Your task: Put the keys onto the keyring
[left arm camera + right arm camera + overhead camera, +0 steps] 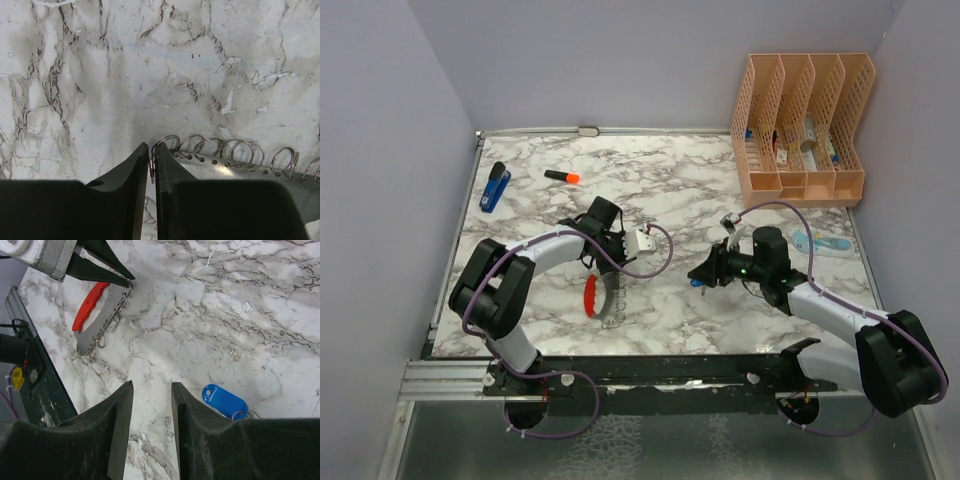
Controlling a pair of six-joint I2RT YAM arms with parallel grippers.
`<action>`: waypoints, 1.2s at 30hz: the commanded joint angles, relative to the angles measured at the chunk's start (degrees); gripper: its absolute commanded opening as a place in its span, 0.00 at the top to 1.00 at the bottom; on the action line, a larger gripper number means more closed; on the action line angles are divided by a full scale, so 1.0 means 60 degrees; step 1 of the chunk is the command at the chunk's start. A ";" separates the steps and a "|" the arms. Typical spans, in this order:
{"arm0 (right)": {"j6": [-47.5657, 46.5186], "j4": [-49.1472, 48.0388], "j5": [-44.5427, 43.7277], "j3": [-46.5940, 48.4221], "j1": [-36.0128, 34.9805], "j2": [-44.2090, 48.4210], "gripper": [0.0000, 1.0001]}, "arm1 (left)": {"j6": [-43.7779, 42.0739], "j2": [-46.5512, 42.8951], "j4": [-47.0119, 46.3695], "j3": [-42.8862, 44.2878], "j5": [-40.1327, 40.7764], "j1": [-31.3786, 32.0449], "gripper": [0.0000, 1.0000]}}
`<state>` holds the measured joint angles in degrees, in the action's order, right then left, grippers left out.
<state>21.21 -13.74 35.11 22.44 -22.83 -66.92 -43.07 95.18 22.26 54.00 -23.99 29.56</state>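
Note:
The keyring (592, 296) lies left of centre: a red crescent (89, 306) on a silvery plate (235, 170) edged with several small split rings. My left gripper (151, 159) comes down at its upper end. The jaws stand a sliver apart, and one split ring (165, 141) sits edge-on in the gap, nearly filling it. One of the keys, with a blue plastic head (225, 401), lies flat on the marble below the tip of my right gripper (152, 390). That gripper is open, with only bare table between its fingers. In the top view the blue key (694, 284) shows at the right gripper's tip.
A dark-blue stapler-like object (495, 187) and an orange-and-black marker (562, 177) lie at the back left. A peach file organiser (805, 125) stands at the back right, with a pale blue item (820, 243) in front of it. The black rail (660, 372) runs along the near edge.

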 commanded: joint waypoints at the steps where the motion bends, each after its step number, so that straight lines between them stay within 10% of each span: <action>1: 0.0037 -0.0201 -0.0164 0.0304 -0.0043 -0.0078 0.62 | -0.0245 -0.0075 0.0457 -0.0137 0.0085 -0.0078 0.85; 27: 0.0117 -0.0674 0.0388 0.0270 -0.0180 -0.0471 0.56 | -0.0940 -0.0700 0.0747 -0.0204 -0.1144 -0.0352 0.75; 36: 0.0744 -0.1771 -0.0558 0.1351 -0.1922 -0.2422 0.56 | -0.0991 -0.1020 0.0823 -0.0181 -0.1312 -0.0597 0.68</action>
<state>23.49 -18.85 35.46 24.88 -28.56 -74.91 -47.53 90.41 25.76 52.80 -28.69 26.30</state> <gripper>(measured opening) 0.449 0.315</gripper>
